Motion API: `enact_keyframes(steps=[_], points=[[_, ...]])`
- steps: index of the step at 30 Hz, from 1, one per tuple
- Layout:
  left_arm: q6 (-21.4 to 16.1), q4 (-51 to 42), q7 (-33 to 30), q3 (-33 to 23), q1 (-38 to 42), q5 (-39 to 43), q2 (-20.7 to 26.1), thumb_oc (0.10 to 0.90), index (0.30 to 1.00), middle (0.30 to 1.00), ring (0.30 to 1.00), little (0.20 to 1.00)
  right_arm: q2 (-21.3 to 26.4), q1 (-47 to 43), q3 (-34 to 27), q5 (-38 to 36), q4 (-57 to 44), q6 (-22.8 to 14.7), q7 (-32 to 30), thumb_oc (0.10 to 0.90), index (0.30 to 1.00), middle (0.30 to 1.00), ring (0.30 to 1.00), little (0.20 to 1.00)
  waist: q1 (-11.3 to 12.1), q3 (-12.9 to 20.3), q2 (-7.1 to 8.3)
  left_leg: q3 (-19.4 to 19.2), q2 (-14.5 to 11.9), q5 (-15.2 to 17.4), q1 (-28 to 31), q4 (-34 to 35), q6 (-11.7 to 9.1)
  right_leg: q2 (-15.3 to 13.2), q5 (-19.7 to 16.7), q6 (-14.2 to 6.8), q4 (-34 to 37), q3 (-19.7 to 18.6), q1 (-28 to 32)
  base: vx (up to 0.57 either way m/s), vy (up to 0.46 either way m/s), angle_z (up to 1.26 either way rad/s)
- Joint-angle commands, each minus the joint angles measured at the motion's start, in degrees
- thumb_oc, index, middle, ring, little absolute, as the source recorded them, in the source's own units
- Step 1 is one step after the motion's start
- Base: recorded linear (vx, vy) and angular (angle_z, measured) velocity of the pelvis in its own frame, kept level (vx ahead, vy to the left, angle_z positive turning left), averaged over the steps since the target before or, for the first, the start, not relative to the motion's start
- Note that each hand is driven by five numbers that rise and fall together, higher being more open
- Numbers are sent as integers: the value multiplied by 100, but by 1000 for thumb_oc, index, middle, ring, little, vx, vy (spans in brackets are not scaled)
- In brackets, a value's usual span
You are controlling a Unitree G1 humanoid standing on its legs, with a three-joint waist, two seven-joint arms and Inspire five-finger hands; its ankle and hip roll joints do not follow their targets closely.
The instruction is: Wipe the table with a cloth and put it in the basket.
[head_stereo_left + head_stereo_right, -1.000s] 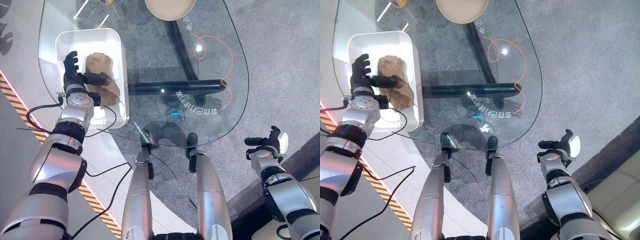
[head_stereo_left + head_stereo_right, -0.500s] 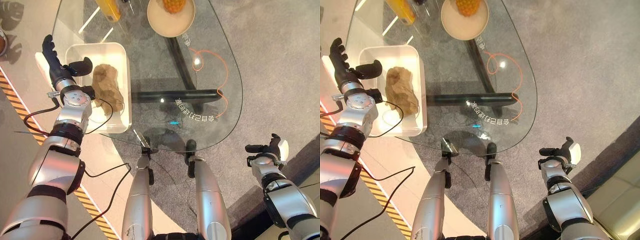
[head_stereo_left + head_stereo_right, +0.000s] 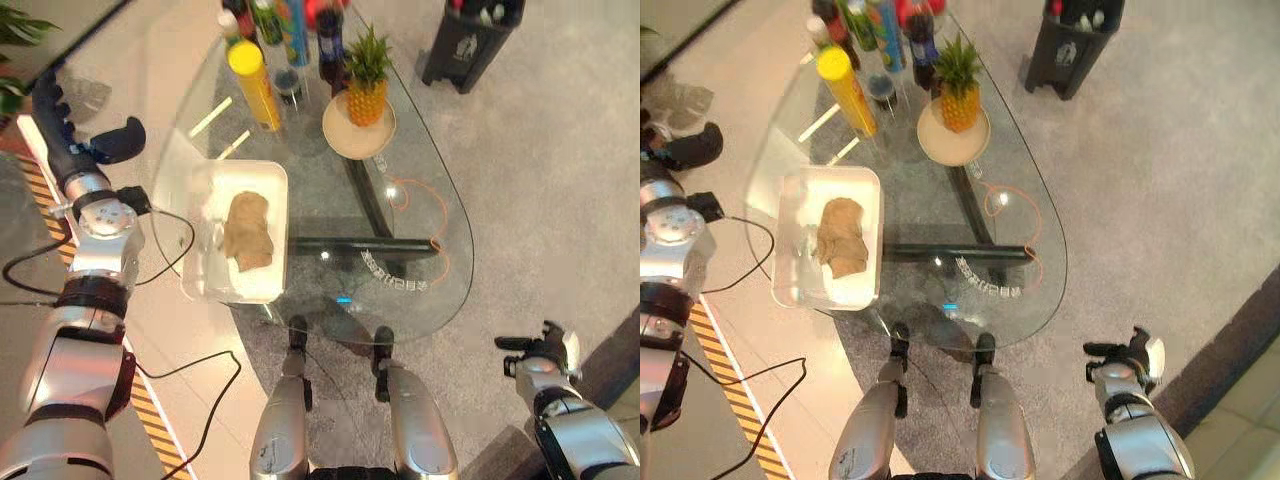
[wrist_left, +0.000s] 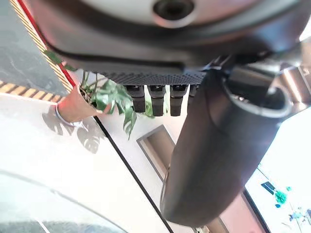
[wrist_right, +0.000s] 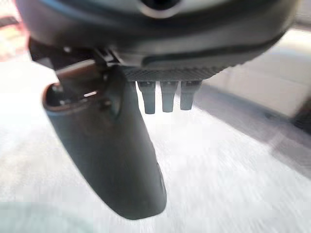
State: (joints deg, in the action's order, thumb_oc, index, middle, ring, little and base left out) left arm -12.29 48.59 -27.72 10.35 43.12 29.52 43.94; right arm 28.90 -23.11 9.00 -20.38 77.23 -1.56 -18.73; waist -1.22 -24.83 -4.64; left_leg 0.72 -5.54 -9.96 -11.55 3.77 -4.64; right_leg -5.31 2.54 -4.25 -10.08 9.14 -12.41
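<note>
A glass-topped surface (image 3: 400, 230) stands in front of the robot, seen from above. On its left part sits a white rectangular basket (image 3: 205, 282), and one crumpled tan cloth (image 3: 247, 230) lies inside it, resting on the basket floor and touched by nothing. The robot's left hand (image 3: 75, 135) is raised high and well to the left of the basket, away from the surface; its fingers are straight and spread with the thumb held out, and it holds nothing. The right hand (image 3: 540, 352) hangs low at the right, well apart from the surface, fingers relaxed and empty; its own wrist view shows a straight thumb and short fingertips with floor beyond. Judging by how things lie, the cloth has been delivered to the basket and the task looks finished or very nearly so; whether the glass was fully wiped cannot be told from here, though no spill shows on it. At the far end of the surface stands one pineapple (image 3: 367, 88) on one round cream plate (image 3: 350, 135). Beside it is one tall yellow bottle (image 3: 254, 84), with a cluster of further bottles (image 3: 290, 25) behind it, too crowded to count surely. One dark bin (image 3: 470, 40) stands on the floor beyond the surface.
</note>
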Motion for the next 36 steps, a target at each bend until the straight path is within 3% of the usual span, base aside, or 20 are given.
enact_keyframes(steps=[1, 8, 14, 15, 19, 20, 22, 26, 29, 36], points=[[-375, -133, 408, -420, -419, -35, 156, 800, 900, 900, 900, 900, 171, 717, -78, 104, 235, -30, 460, 800, 900, 900, 900, 900, 121, 969, 231, -330, 356, 547, 426, 80, 13, -227, -443, -315, 801, -196, 444, 171, 27, 10], [-20, 357, 1004, -1171, -2175, -135, -508, 800, 900, 900, 900, 900, -133, 1565, -171, 1017, 151, -5, 582, 800, 900, 900, 900, 900, 176, 1612, 308, -307, 344, 684, 985, 123, 54, -248, -485, -361, 1094, -114, 1113, 156, 27, 11], [210, 1110, 1278, -1264, -2744, -466, -772, 800, 900, 900, 900, 900, -304, 1738, -17, 1403, 80, 171, 758, 800, 900, 900, 900, 900, 192, 1829, 365, -344, 312, 794, 1239, 123, 68, -255, -476, -377, 1206, -89, 1383, 71, 14, -2], [322, 1853, 1645, -1210, -3070, -702, -1044, 800, 900, 900, 900, 900, -437, 1817, 50, 1483, 112, 262, 872, 800, 900, 900, 900, 900, 181, 1906, 390, -423, 268, 825, 1361, 123, 66, -263, -445, -374, 1199, -61, 1507, 45, 14, 1], [561, 2654, 2152, -1056, -3392, -1207, -1484, 800, 900, 900, 900, 900, -569, 1842, 56, 1743, 209, 335, 1065, 800, 900, 900, 900, 900, 161, 2001, 392, -473, 233, 875, 1498, 123, 64, -241, -375, -333, 1190, -38, 1659, 65, 31, -3], [806, 2771, 2379, -961, -3478, -1286, -1641, 800, 900, 900, 900, 900, -625, 1829, 94, 1805, 227, 412, 1115, 800, 900, 900, 900, 900, 162, 2015, 385, -472, 227, 895, 1544, 123, 63, -237, -349, -326, 1183, -25, 1705, 73, 38, -3], [891, 2839, 2436, -880, -3574, -1390, -1803, 800, 900, 900, 900, 900, -679, 1825, 119, 1833, 241, 483, 1120, 800, 900, 900, 900, 900, 170, 2032, 380, -470, 225, 914, 1584, 123, 63, -242, -331, -323, 1190, 0, 1755, 44, 17, 0], [1424, 3001, 2951, -456, -3806, -1962, -2293, 800, 900, 900, 900, 900, -865, 1764, 184, 2084, 298, 632, 1169, 800, 900, 900, 900, 900, 192, 2063, 359, -476, 214, 961, 1687, 123, 78, -247, -287, -309, 1185, 56, 1859, 45, 7, 1], [1687, 3044, 3164, -237, -3855, -2116, -2419, 800, 900, 900, 900, 900, -949, 1724, 273, 2129, 310, 774, 1161, 800, 900, 900, 900, 900, 190, 2070, 346, -503, 203, 979, 1737, 123, 86, -250, -273, -305, 1193, 79, 1913, 34, 6, -1], [1921, 3049, 3336, -46, -3770, -2069, -2492, 800, 900, 900, 900, 900, -992, 1675, 473, 2289, 402, 1014, 1383, 800, 900, 900, 900, 900, 179, 2070, 352, -539, 151, 995, 1811, 123, 63, -255, -268, -293, 1212, 113, 1971, 23, -7, -4]])
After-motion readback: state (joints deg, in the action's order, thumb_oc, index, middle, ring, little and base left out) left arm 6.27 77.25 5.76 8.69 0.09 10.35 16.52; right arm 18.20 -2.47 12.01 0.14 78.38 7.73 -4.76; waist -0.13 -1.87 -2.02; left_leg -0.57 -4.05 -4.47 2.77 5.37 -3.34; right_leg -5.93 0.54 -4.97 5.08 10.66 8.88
